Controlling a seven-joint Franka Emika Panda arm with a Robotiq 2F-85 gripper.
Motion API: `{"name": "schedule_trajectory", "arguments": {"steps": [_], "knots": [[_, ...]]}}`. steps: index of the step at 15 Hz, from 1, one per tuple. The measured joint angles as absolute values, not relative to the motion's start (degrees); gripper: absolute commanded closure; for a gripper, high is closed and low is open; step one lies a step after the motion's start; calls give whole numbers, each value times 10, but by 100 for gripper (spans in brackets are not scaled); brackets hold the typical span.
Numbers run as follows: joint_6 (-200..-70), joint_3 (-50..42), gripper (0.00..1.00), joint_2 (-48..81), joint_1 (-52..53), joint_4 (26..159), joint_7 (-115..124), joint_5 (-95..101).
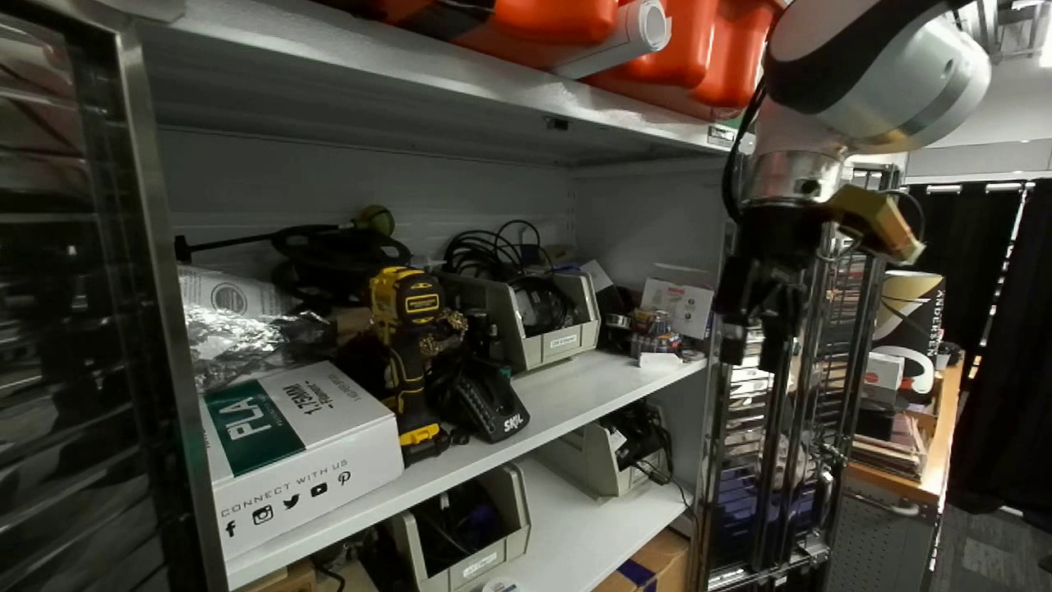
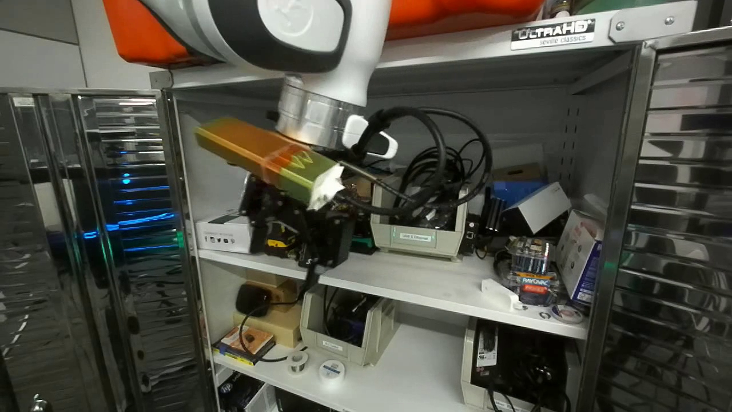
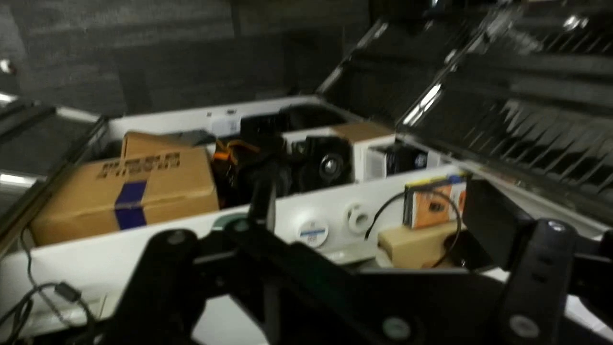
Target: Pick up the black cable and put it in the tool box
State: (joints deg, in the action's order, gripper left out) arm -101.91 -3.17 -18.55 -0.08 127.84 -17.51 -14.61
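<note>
My gripper (image 1: pixel 752 352) hangs in front of the cabinet opening, pointing down; it also shows in an exterior view (image 2: pixel 309 243). In the wrist view its black fingers (image 3: pixel 371 206) stand apart, with no object seen held between them. Coiled black cables (image 1: pixel 485 251) sit in a light grey bin (image 1: pixel 546 349) on the middle shelf, also in an exterior view (image 2: pixel 426 163). A thin black cable (image 2: pixel 245 337) loops on the lower shelf; it shows in the wrist view (image 3: pixel 457 211). Which cable is meant is unclear. No container is plainly a tool box.
A lower grey bin (image 2: pixel 366 349), a cable-filled grey bin (image 2: pixel 469 395), a white PLA box (image 1: pixel 345 427), a yellow drill (image 1: pixel 404 329) and battery packs (image 2: pixel 534 280) stand on shelves. Metal cabinet doors (image 2: pixel 686 229) flank the opening. Orange cases (image 1: pixel 682 49) sit on top.
</note>
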Motion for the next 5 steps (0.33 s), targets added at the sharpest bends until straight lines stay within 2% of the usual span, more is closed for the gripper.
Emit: {"name": "schedule_trajectory", "arguments": {"steps": [3,5], "knots": [[-877,-45,0,-239,-1,1295,-176,-136],[-862,-47,0,-251,-1,1298,-177,-135]]}}
